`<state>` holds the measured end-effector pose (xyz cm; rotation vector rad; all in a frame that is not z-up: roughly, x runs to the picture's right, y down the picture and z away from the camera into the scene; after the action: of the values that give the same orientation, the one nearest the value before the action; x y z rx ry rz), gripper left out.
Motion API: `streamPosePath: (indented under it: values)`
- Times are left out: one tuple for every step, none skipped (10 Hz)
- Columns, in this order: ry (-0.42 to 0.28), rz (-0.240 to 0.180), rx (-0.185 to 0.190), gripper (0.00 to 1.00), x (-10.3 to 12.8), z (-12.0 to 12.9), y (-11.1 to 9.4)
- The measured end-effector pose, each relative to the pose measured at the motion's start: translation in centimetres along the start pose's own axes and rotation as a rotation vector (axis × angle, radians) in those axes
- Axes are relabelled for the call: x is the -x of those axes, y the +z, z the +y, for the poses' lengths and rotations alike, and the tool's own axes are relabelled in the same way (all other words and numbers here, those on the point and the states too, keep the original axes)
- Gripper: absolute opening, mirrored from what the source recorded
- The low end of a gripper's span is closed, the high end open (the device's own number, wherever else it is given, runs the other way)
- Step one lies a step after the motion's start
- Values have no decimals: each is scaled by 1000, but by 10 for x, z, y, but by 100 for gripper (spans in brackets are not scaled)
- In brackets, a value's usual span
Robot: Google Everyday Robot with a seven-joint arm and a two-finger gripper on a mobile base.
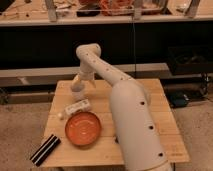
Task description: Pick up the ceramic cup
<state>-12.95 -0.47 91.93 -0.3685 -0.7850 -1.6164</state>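
The ceramic cup (78, 93) is a small pale cream cup at the back left of the wooden table (150, 100). My gripper (77, 83) hangs straight down over it from the white arm (127, 110), its tip at the cup's rim and partly hiding it. The cup is not gripped.
A white bottle-like object (78, 106) lies just in front of the cup. A wide orange bowl (82, 128) sits nearer the front. A black bar-shaped object (45, 149) lies at the front left corner. Dark shelving stands behind the table.
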Motion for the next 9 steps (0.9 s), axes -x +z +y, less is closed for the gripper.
streamPosePath:
  values:
    - [-17, 7, 33, 80, 2, -3, 3]
    - [-22, 12, 45, 80, 3, -2, 4]
    - [-26, 17, 50, 80, 4, 0, 7]
    - [-33, 25, 56, 75, 6, 1, 9]
    - [-42, 33, 65, 65, 8, 3, 13]
    - [-49, 38, 70, 54, 9, 3, 15]
    - [-52, 42, 75, 45, 11, 4, 17]
    - [-54, 48, 79, 34, 13, 4, 19]
    - [-54, 53, 82, 24, 14, 4, 20]
